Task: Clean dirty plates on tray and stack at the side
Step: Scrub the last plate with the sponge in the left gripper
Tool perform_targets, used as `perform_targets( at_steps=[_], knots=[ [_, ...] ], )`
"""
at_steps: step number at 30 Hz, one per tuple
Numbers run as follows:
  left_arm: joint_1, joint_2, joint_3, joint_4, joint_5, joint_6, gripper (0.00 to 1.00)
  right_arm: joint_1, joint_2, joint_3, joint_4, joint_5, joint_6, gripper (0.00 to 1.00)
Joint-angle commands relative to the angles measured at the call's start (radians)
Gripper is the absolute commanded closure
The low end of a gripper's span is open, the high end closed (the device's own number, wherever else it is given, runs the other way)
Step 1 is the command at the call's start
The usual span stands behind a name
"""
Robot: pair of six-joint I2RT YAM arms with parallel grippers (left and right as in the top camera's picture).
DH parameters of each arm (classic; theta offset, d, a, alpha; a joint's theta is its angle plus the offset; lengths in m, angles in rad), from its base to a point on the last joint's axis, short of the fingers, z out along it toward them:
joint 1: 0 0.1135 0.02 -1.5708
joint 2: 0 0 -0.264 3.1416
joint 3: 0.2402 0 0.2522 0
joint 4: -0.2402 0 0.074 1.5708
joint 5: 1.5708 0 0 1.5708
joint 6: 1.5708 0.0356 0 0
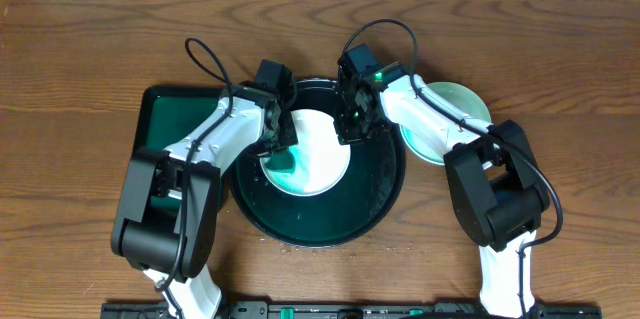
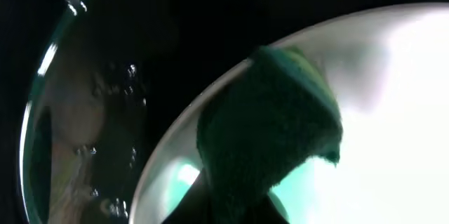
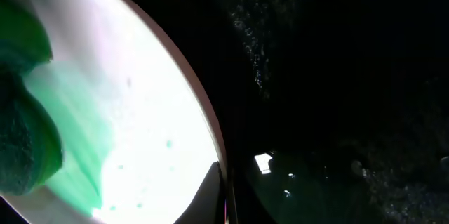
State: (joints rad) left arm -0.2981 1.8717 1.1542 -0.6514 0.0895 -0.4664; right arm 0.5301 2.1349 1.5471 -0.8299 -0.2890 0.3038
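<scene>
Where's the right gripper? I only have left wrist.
Observer: Right gripper is at the plate's right rim, inside the tray.
Operator: Anything stacked at the side?
Observer: One mint plate lies on the table right of the tray, partly under the right arm. Can't tell if more lie beneath.
Operator: Left of the tray?
Observer: A green rectangular tray, partly under the left arm.
</scene>
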Motion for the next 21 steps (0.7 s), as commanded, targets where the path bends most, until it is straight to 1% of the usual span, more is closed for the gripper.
perform_targets(
  at_steps=[1,2,3,4,5,7,9,11,13,14,15,16,18,19,21],
  knots=[
    [-0.019,0.026,-0.026,-0.048,0.314,0.277,0.93,-0.012,-0.003,-0.003,-0.003,-0.009,0.006,0.99],
    [-0.025,0.026,-0.026,-0.048,0.394,0.34,0.93,-0.012,-0.003,-0.003,-0.002,-0.013,0.004,0.99],
    [-0.034,0.026,-0.026,-0.048,0.502,0.427,0.93,-0.012,-0.003,-0.003,-0.002,-0.023,-0.006,0.99],
    [-0.042,0.026,-0.026,-0.047,0.573,0.475,0.93,-0.012,-0.003,-0.003,-0.001,-0.031,-0.01,0.99],
    [-0.05,0.026,-0.026,-0.037,0.592,0.481,0.93,-0.012,-0.003,-0.003,-0.001,-0.031,-0.013,0.99],
    [-0.054,0.026,-0.026,-0.005,0.579,0.48,0.93,-0.012,-0.003,-0.003,-0.001,-0.031,-0.013,0.99],
    [-0.047,0.026,-0.026,0.036,0.51,0.438,0.93,-0.012,-0.003,-0.003,-0.001,-0.031,-0.013,0.99],
    [-0.024,0.026,-0.025,0.072,0.364,0.339,0.93,-0.012,-0.003,-0.003,-0.001,-0.03,-0.013,0.99],
    [-0.004,0.026,-0.025,0.09,0.246,0.275,0.93,-0.012,-0.003,-0.003,-0.001,-0.03,-0.013,0.99],
    [0.014,0.026,-0.025,0.106,0.144,0.217,0.93,-0.012,-0.003,-0.003,-0.001,-0.03,-0.013,0.99],
    [0.026,0.026,-0.025,0.114,0.077,0.174,0.93,-0.012,-0.003,-0.003,-0.001,-0.03,-0.013,0.99],
    [0.055,0.026,-0.025,0.124,-0.084,0.063,0.93,-0.012,-0.003,-0.003,-0.001,-0.03,-0.013,0.99],
    [0.08,0.026,-0.025,0.117,-0.198,-0.032,0.93,-0.012,-0.003,-0.003,-0.001,-0.03,-0.014,0.99],
    [0.088,0.026,-0.025,0.109,-0.222,-0.058,0.93,-0.012,-0.003,-0.003,-0.001,-0.03,-0.014,0.99],
    [0.093,0.026,-0.025,0.088,-0.216,-0.071,0.93,-0.012,-0.003,-0.003,-0.002,-0.03,-0.014,0.99]
  ],
)
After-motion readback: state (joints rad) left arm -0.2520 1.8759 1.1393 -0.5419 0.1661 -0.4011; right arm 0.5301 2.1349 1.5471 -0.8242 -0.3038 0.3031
